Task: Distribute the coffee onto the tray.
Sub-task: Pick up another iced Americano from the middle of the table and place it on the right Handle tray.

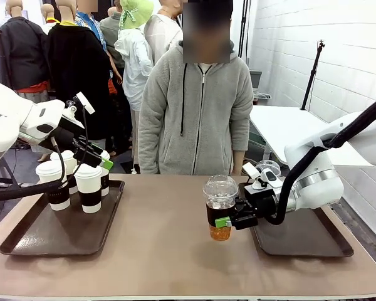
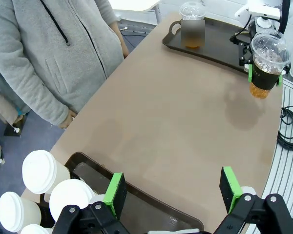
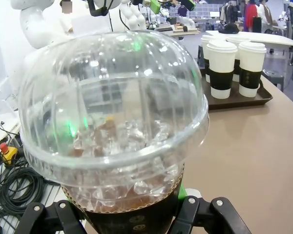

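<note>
Four white lidded cups (image 1: 88, 186) with dark sleeves stand together at the far end of the left tray (image 1: 44, 241). My left gripper (image 1: 95, 157) hovers just above them, open and holding nothing; in the left wrist view its green pads (image 2: 116, 192) stand wide apart over the tray rim (image 2: 151, 205), with the white cups (image 2: 39, 170) at lower left. My right gripper (image 1: 230, 219) is shut on a clear dome-lidded cup (image 1: 220, 210) of amber drink, lifted above the table between the trays. The dome cup (image 3: 117, 122) looms in the right wrist view. A second clear cup (image 1: 268, 168) stands on the right tray (image 1: 307, 244).
A person in a grey hooded jacket (image 1: 197, 113) stands at the far edge of the table, hands down. The brown tabletop (image 1: 169, 251) lies between the two trays. Cables (image 3: 14, 185) lie on the floor beside the table.
</note>
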`<state>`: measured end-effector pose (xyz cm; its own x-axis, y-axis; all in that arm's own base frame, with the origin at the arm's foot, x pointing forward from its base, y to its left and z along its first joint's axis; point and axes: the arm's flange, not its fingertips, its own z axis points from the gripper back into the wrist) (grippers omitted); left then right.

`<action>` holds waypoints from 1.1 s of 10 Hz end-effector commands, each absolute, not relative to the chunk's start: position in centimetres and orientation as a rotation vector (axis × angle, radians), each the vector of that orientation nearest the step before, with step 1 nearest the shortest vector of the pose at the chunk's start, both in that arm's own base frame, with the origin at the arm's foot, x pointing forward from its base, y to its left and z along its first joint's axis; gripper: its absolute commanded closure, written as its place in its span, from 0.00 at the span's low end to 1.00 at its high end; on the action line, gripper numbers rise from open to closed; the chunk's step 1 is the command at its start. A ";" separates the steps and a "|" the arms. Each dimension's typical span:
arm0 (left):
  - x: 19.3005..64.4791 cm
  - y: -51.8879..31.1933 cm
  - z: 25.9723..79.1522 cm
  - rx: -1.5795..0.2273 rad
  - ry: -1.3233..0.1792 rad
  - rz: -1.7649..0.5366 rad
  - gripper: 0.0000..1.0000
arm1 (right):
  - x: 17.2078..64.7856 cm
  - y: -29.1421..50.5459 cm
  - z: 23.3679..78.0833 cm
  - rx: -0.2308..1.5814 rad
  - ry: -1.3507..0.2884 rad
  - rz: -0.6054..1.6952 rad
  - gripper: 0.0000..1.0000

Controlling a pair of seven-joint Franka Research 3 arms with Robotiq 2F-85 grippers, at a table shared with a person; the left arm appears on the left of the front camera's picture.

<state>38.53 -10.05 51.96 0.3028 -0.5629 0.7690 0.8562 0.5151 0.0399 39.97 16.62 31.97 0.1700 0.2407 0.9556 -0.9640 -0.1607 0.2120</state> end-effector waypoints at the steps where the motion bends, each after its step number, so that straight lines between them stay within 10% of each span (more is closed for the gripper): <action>1: 38.9 -9.8 51.7 -0.431 -0.833 -0.996 0.00 | 40.0 16.6 32.2 1.257 -0.815 1.300 0.24; 11: 38.9 -9.8 51.7 -0.431 -0.833 -0.996 0.00 | 40.5 -0.4 33.0 1.061 -1.001 1.168 0.24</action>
<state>38.54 -10.06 51.97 0.3030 -0.5633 0.7687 0.8559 0.5155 0.0403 40.40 0.09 32.45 0.1512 0.2272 0.9620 -0.9867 0.0930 0.1331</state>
